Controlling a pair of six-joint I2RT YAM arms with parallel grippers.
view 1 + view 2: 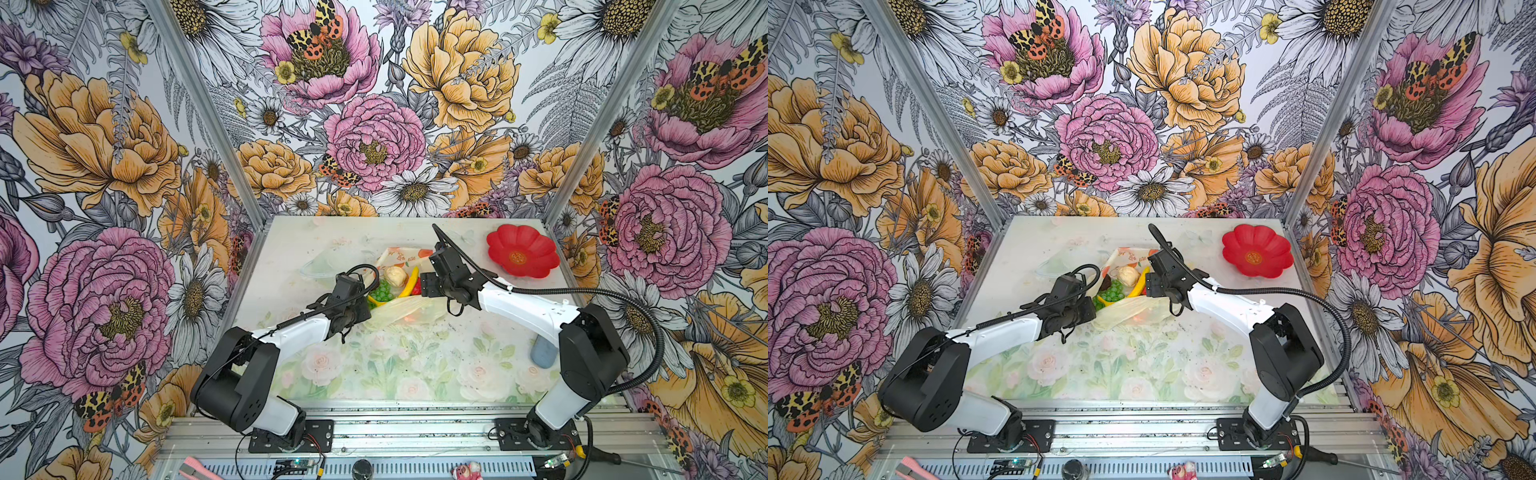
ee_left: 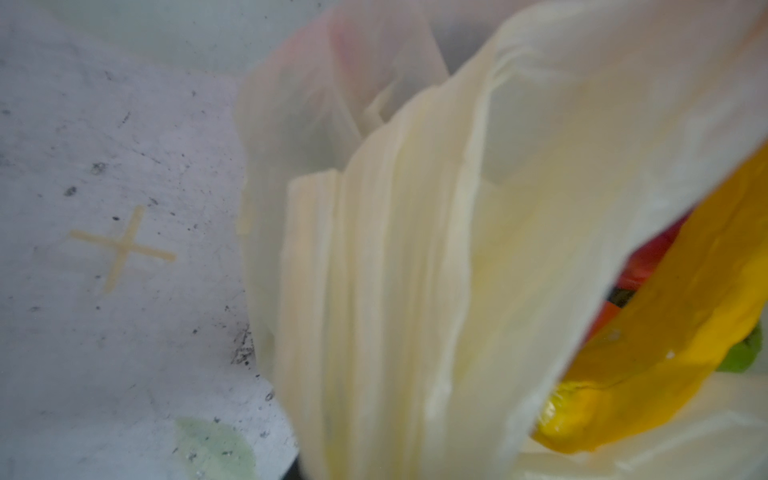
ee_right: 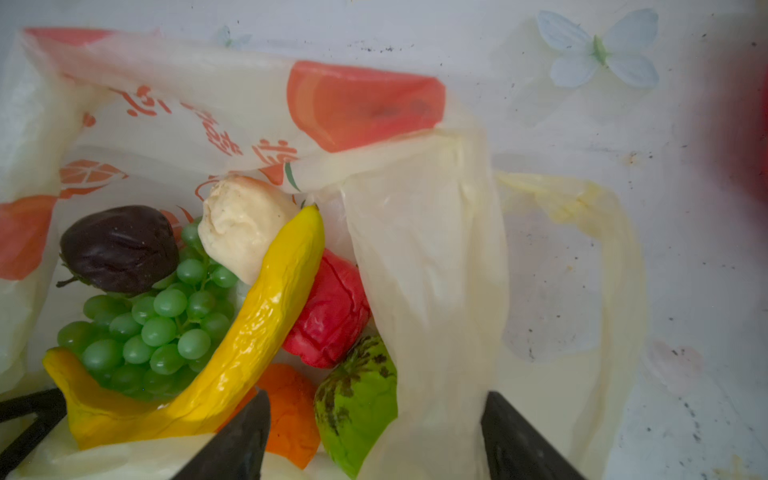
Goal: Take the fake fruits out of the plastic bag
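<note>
The plastic bag (image 1: 399,311) (image 1: 1129,311) lies mid-table with its mouth open. Inside lie the fake fruits: a green grape bunch (image 3: 162,328) (image 1: 381,293), a yellow banana (image 3: 253,332), a dark plum (image 3: 118,249), a cream piece (image 3: 241,232), a red apple (image 3: 332,311), an orange (image 3: 291,411) and a green round fruit (image 3: 357,403). My right gripper (image 3: 378,440) (image 1: 424,286) stands open over the bag's right rim, with bag film between its fingers. My left gripper (image 1: 365,305) is at the bag's left edge. Pleated bag film (image 2: 415,249) hides its jaws in the left wrist view.
A red flower-shaped plate (image 1: 521,251) sits at the back right of the table. A grey-blue oval pad (image 1: 543,352) lies beside the right arm. A yellow tape cross (image 2: 124,249) marks the table left of the bag. Flowered walls close in three sides.
</note>
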